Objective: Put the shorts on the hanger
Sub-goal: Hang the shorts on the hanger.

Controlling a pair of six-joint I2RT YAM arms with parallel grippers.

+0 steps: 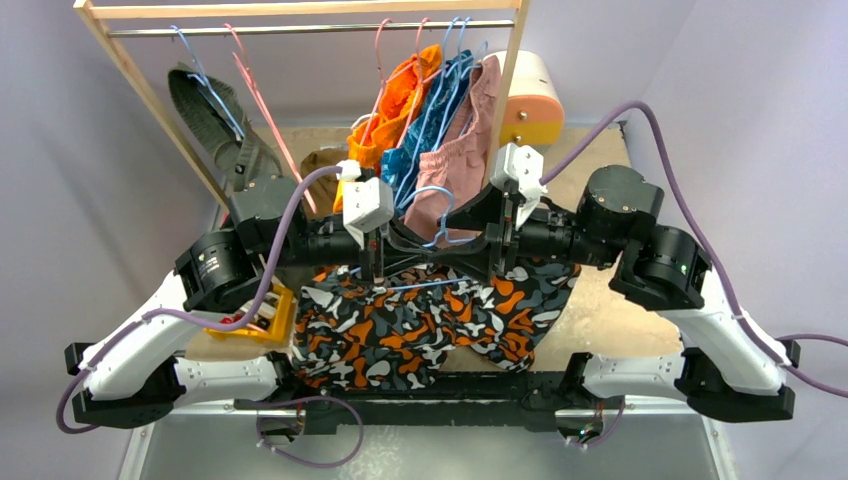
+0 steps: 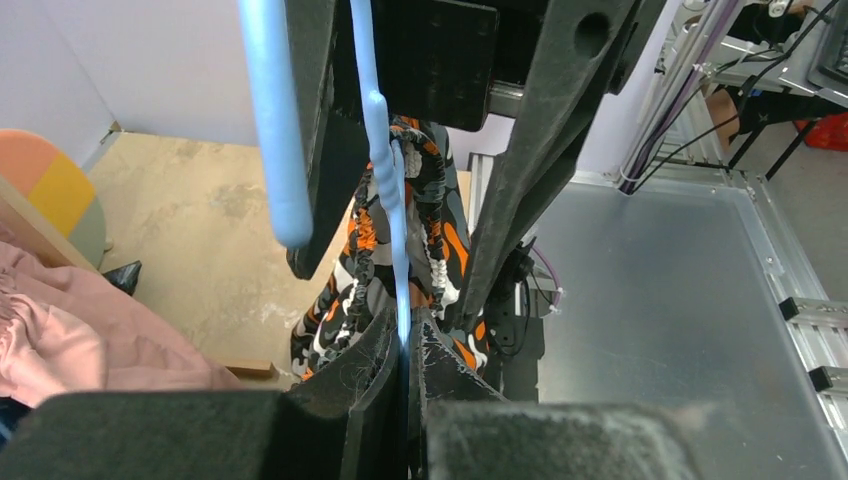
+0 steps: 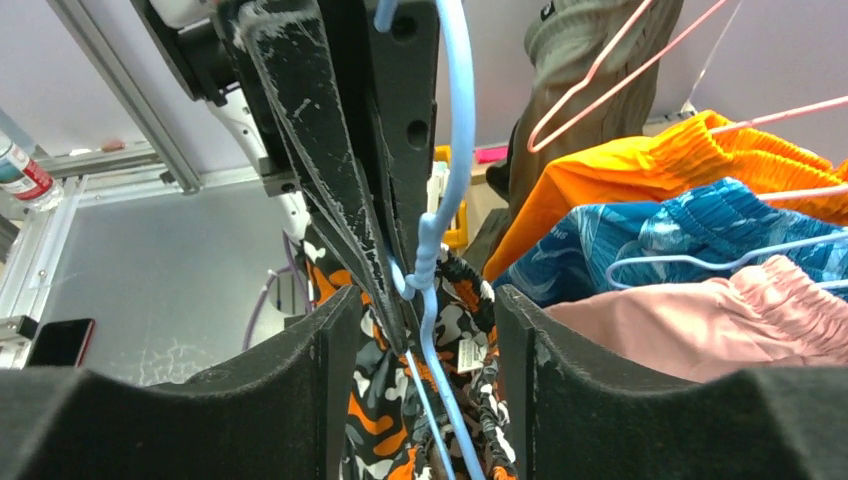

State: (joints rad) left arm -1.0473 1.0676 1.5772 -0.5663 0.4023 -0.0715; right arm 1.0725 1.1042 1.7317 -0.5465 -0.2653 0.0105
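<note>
Two robot arms meet over the middle of the table [image 1: 610,300], in front of a wooden clothes rack [image 1: 120,60]. The left claw [image 2: 405,335] is clamped tight on the thin wire of the light-blue hanger [image 2: 385,150], its two pads pressed together with the wire pinched between them. The right claw [image 3: 428,300] stands well apart just beside it, one finger on each side of the same wire and neither touching it; it has hold of nothing. The camouflage shorts [image 1: 430,330], blotched orange, black, grey and white, hang from the hanger between the two claws. Their gathered waistband is bunched up against the wire and the rest of the cloth spreads down over the near part of the table; whether the hem rests on the tabletop cannot be told. Behind, on the rack's rail, hang orange shorts [image 3: 640,170], blue patterned shorts [image 3: 700,230] and pink shorts [image 3: 720,320] on wire hangers of their own, the pink pair nearest the right claw. An olive-green garment [image 1: 195,110] hangs further left. A small yellow box [image 1: 262,322] sits by the left arm's elbow.
</note>
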